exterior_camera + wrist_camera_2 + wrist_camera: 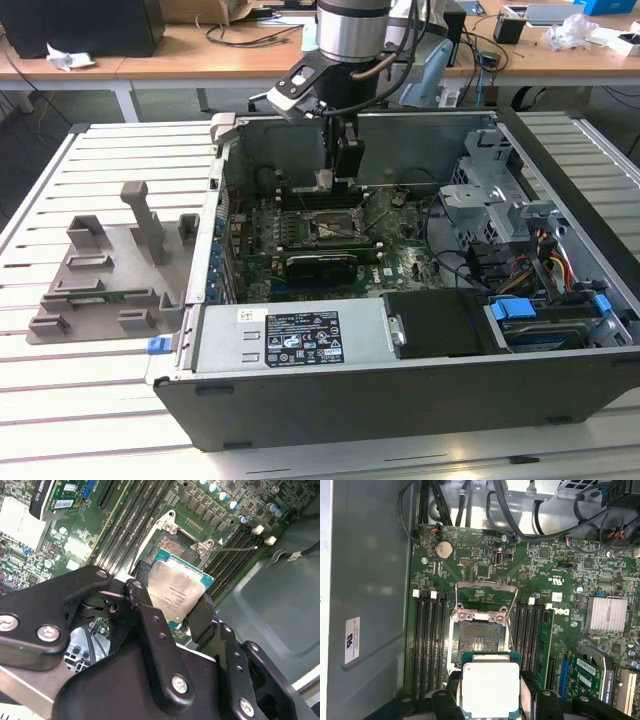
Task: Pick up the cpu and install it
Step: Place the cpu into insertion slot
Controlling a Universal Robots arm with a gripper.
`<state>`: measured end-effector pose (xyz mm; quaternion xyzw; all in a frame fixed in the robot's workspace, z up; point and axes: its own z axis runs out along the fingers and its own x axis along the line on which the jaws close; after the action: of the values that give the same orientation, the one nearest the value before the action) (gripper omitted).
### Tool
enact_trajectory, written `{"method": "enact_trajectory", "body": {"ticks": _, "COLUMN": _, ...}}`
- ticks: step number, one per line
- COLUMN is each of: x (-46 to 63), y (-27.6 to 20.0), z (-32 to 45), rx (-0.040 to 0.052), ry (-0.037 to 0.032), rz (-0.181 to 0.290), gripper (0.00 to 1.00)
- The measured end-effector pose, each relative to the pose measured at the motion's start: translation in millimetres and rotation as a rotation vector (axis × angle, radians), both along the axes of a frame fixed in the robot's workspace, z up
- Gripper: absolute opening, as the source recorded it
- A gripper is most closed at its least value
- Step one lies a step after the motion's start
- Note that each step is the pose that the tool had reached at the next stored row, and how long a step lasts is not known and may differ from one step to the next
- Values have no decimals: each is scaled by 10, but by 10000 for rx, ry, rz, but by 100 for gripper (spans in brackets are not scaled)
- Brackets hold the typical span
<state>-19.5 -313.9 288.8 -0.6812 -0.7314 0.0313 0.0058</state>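
Silver-lidded cpu held, edges hidden by gripper

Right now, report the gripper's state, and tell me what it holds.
Gripper: shut on the cpu, holding it by two opposite edges over the motherboard, close to the open socket.

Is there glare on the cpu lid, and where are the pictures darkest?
First wrist view: the cpu lid glares nearly white. Second wrist view: a softer, greyer sheen on it. Exterior view: the case interior is shaded around the motherboard, while the slatted table is bright.
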Motion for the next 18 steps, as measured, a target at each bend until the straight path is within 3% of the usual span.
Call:
{"method": "enact_trajectory", "body": {"ticks": 8, "x": 6, "y": 0, "z": -157, "rx": 0, "ry": 19, "rz": 3, "gripper": 55}}
{"method": "enact_trajectory", "body": {"ticks": 13, "x": 33, "y": 7, "z": -194, "rx": -6, "ry": 21, "rz": -45, "gripper": 55}}
{"method": "enact_trajectory", "body": {"ticks": 15, "x": 43, "y": 8, "z": -211, "rx": -5, "ry": 20, "rz": -609, "gripper": 55}}
{"method": "enact_trajectory", "body": {"ticks": 18, "x": 47, "y": 8, "z": -212, "rx": -5, "ry": 20, "rz": -708, "gripper": 55}}
